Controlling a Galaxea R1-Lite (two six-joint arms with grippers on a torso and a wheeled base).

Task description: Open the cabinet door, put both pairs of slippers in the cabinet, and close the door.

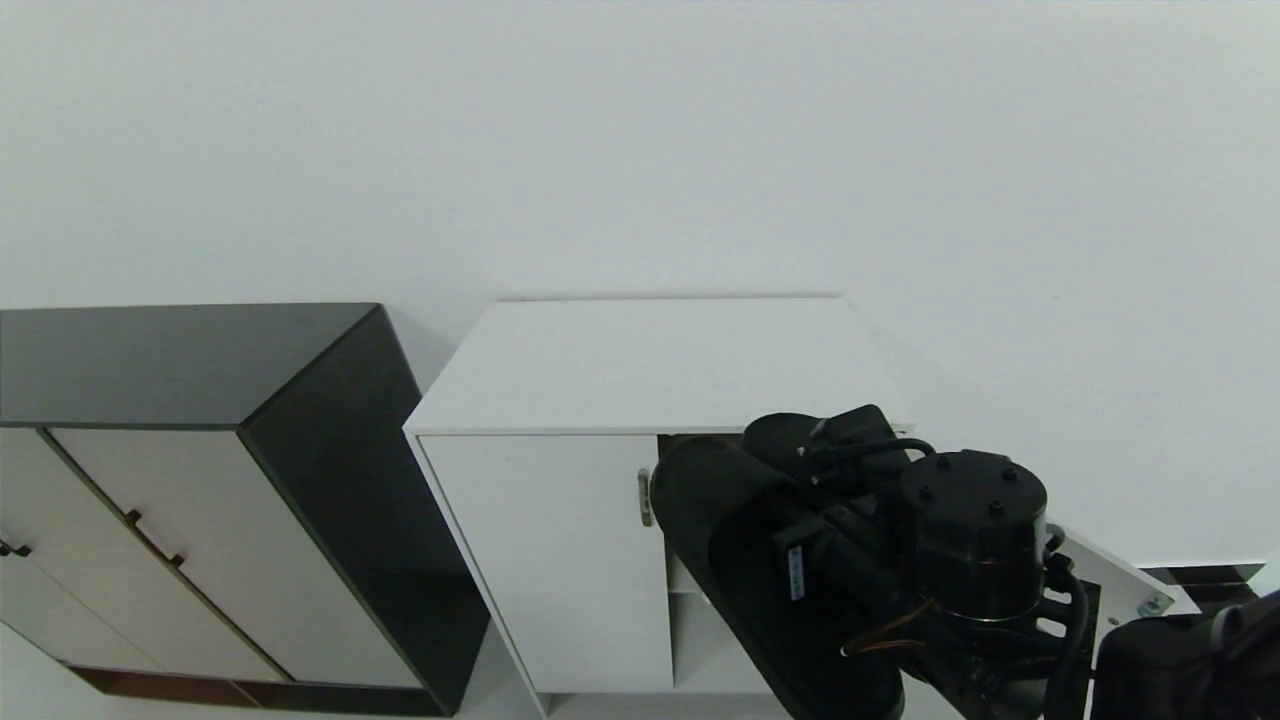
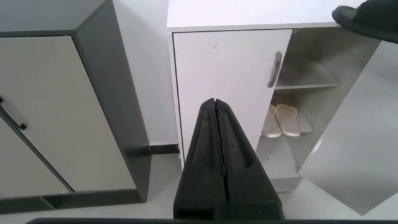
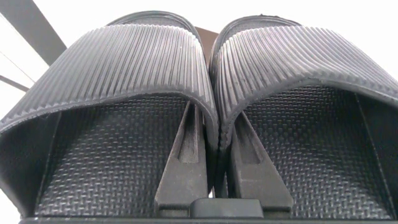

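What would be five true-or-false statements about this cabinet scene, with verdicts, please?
1. The white cabinet has its door on the robot's right standing open. True.
2. The white slippers lie on the floor. False: they lie inside the white cabinet.
3. The right gripper is shut on the black slippers. True.
4. The left gripper holds a slipper. False: it is shut and empty.
5. The dark cabinet has its doors open. False: they are closed.
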